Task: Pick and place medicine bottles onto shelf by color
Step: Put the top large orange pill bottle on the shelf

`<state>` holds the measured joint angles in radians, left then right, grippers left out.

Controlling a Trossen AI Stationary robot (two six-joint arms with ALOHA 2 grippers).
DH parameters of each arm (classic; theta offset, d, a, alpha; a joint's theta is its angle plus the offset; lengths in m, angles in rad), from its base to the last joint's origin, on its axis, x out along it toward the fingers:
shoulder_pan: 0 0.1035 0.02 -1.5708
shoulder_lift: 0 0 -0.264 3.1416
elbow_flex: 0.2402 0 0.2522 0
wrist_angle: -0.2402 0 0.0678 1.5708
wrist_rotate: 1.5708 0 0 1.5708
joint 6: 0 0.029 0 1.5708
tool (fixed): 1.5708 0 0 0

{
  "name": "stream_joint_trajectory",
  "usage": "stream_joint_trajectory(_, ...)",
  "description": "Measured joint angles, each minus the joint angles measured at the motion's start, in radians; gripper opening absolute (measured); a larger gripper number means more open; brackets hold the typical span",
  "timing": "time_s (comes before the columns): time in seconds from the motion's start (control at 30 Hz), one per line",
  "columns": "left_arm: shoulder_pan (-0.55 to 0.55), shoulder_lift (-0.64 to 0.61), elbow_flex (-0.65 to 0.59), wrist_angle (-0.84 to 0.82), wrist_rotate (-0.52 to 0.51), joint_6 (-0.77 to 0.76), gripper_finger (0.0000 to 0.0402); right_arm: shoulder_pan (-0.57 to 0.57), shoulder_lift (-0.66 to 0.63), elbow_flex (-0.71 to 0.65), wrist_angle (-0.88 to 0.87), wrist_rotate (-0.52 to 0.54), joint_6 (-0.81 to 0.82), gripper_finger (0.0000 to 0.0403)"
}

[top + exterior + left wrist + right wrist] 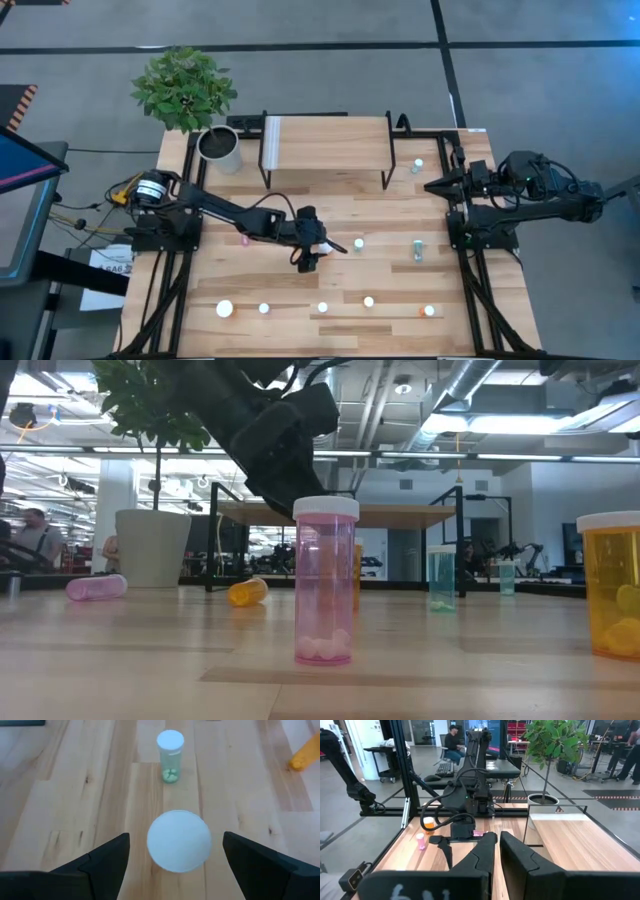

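the left gripper point(306, 262) hangs over mid-table, fingers point(105, 857) spread wide with nothing between them; a white cap point(178, 840) shows between them in its wrist view, lower down, and whether it touches them cannot be told. beyond that cap a teal bottle point(170, 756) stands upright, and an orange bottle point(305, 755) stands upright off toward 2 o'clock. the right gripper point(432, 186) waits at the table's 3 o'clock edge, its fingers point(485, 851) pressed together and holding nothing. the shelf point(325, 145) sits at 12 o'clock on the table, its top bare, with a plant pot point(220, 148) just beside it toward 9. bottles are scattered over the table: a row point(322, 308) along the 6 o'clock edge, a pink bottle point(325, 580) upright closest to the low camera, another pink one point(97, 587) lying flat near the pot, and a teal one point(417, 166) by the shelf's right legs.
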<state>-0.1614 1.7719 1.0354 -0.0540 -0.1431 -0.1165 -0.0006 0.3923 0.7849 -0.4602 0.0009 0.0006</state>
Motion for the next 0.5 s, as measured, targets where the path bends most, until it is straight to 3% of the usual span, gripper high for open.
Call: stream_joint_trajectory(0.5,0.008,0.03,0.001,0.009,0.047,0.007,0.03,0.0,0.0,0.0,0.0,0.0,0.0,0.0056)
